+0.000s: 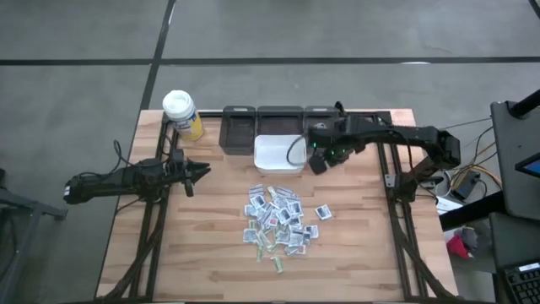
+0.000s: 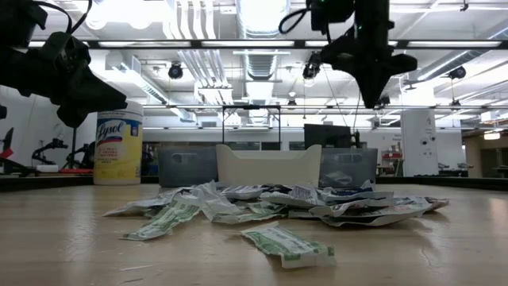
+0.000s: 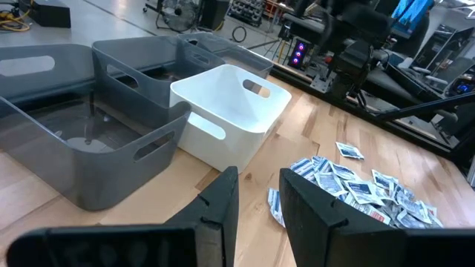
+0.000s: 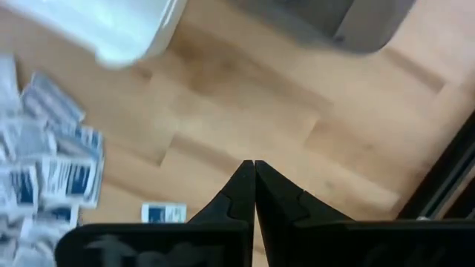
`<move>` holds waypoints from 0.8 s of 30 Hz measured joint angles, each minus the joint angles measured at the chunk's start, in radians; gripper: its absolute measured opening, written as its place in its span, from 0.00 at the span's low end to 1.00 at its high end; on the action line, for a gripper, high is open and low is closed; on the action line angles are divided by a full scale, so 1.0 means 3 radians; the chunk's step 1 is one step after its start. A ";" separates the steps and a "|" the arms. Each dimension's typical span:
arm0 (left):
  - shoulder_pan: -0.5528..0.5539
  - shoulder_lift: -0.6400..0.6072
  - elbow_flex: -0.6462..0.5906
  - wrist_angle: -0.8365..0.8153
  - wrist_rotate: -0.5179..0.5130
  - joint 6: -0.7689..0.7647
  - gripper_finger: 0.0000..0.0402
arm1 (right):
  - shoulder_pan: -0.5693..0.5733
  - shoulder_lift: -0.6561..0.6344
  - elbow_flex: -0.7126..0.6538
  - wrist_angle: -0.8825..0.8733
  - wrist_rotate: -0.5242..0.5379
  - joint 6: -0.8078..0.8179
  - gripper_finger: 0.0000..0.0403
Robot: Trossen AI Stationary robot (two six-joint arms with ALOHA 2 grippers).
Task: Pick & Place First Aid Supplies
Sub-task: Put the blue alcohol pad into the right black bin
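Note:
The first aid supplies (image 1: 277, 219) lie in a loose heap of small white printed packets on the middle of the wooden table, also seen in the low view (image 2: 262, 199). One packet (image 1: 322, 212) lies apart to the right of the heap. My right gripper (image 1: 318, 166) hangs high above the table beside the right edge of the white bin (image 1: 274, 156), pointing down. Its fingers (image 4: 254, 167) are shut with nothing visible between them. My left gripper (image 1: 205, 171) waits at the table's left, open (image 3: 258, 178) and clear of everything.
Three grey bins (image 1: 239, 128) stand in a row along the far edge behind the white bin. A yellow bottle with a white cap (image 1: 180, 114) stands at the far left corner. Bare wood lies near the front edge and on both sides of the heap.

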 joint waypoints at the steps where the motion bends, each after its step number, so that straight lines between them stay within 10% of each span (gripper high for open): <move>1: 0.0001 0.0000 -0.0001 0.0000 0.0000 0.0000 0.23 | 0.0094 0.0001 -0.0021 0.0001 -0.0001 0.0050 0.02; 24: 0.0000 0.0000 -0.0001 0.0000 0.0001 0.0000 0.23 | 0.1091 0.0009 -0.1193 0.1195 -0.0104 0.1014 0.02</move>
